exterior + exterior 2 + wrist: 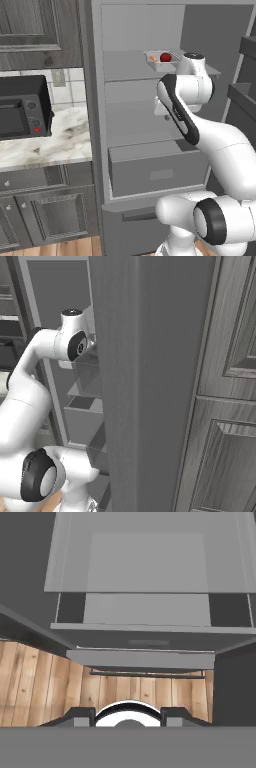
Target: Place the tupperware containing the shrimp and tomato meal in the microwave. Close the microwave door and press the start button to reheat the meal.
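The arm (210, 145) rises from five o'clock in the left base view and bends up into the open fridge (145, 160). Its gripper (129, 714) points down over the drawers; it stands open, with nothing between the finger tips. Beyond, at one o'clock, the tupperware (161, 58) with the tomato (165, 57) rests on the upper shelf (125, 67), just beside the wrist.

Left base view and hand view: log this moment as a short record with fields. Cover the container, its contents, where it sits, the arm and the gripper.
container: tupperware, clear and shallow
contents: red tomato and orange shrimp
location: on a shelf inside the open fridge
arm: raised in front of the fridge, wrist just right of the tupperware
gripper: finger tips apart, nothing between them, pointing down over the drawer and wood floor
counter: small black oven at left
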Controlling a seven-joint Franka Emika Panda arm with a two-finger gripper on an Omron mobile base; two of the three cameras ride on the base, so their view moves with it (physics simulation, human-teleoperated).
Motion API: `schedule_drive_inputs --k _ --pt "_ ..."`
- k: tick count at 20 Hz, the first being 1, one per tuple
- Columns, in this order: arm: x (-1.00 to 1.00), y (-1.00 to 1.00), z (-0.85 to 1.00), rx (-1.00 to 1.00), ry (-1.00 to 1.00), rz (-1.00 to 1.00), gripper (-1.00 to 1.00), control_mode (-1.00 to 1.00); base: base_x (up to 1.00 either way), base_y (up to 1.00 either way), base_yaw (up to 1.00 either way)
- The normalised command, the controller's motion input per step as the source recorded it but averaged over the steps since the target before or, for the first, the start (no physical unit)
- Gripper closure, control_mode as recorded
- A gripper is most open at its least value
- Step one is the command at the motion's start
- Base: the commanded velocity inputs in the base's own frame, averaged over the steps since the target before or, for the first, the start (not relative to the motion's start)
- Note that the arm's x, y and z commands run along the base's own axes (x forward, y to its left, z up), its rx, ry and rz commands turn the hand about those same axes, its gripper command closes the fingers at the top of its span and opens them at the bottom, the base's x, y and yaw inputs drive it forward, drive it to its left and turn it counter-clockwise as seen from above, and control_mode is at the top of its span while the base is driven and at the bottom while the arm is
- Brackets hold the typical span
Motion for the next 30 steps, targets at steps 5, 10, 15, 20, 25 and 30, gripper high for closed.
schedule_drive_inputs --k 5,10,15,20,25,30 --pt "-0.03 -0.1 0.04 0.06 -0.12 0.0 -1.0 -1.0 0.0 0.0 0.0" --pt "-0.17 -0.02 0.38 0.06 -0.35 -0.06 -1.0 -1.0 0.0 0.0 0.0" --pt "0.0 0.0 0.47 0.04 -0.34 -0.1 -1.0 -1.0 0.0 0.0 0.0" --pt "0.02 0.0 0.48 0.02 -0.2 -0.14 -1.0 -1.0 0.0 0.0 0.0" --pt "0.19 0.0 0.41 0.04 -0.07 -0.17 -1.0 -1.0 0.0 0.0 0.0" --pt "0.3 0.0 0.28 0.05 -0.08 -0.17 -1.0 -1.0 0.0 0.0 0.0"
